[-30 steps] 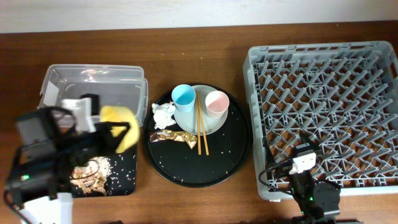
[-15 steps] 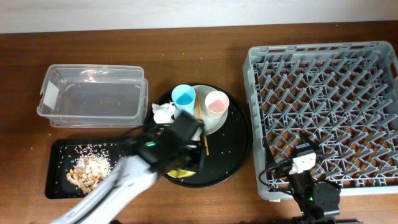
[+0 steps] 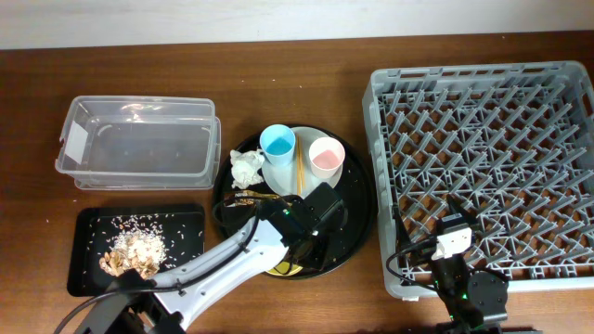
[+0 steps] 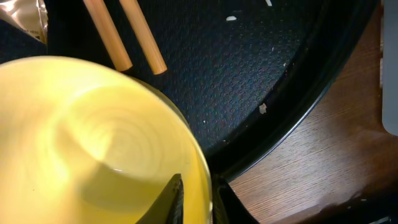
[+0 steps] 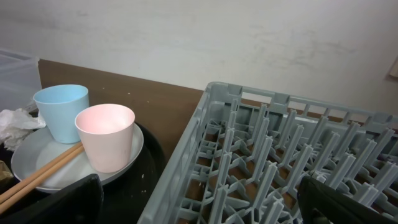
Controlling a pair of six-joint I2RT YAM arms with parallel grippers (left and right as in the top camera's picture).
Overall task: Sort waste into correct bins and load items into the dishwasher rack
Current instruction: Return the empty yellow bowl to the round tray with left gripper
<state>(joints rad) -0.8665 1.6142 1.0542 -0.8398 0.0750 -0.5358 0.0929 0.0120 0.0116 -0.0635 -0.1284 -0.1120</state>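
The yellow bowl (image 4: 93, 143) sits at the front of the round black tray (image 3: 357, 213); only a sliver of the bowl (image 3: 281, 269) shows under my left arm. My left gripper (image 4: 196, 186) straddles its rim, one finger inside and one outside, close on the wall. On the white plate (image 3: 278, 176) stand the light blue cup (image 3: 277, 142) and the pink cup (image 3: 326, 156), with the chopsticks (image 3: 299, 172) between them. The napkin (image 3: 246, 169) and gold wrapper (image 3: 251, 197) lie left of the plate. My right gripper (image 5: 199, 199) hangs open over the rack's (image 3: 483, 167) front left corner.
The clear tub (image 3: 139, 144) stands at the back left. In front of it the shallow black tray (image 3: 186, 223) holds food scraps (image 3: 135, 250) and rice grains. The rack's grey wall (image 5: 186, 155) rises right beside the round tray.
My left arm swung right from the shallow black tray, carrying the yellow bowl to the front of the round tray. Scraps now lie in the shallow tray. The right arm stayed still.
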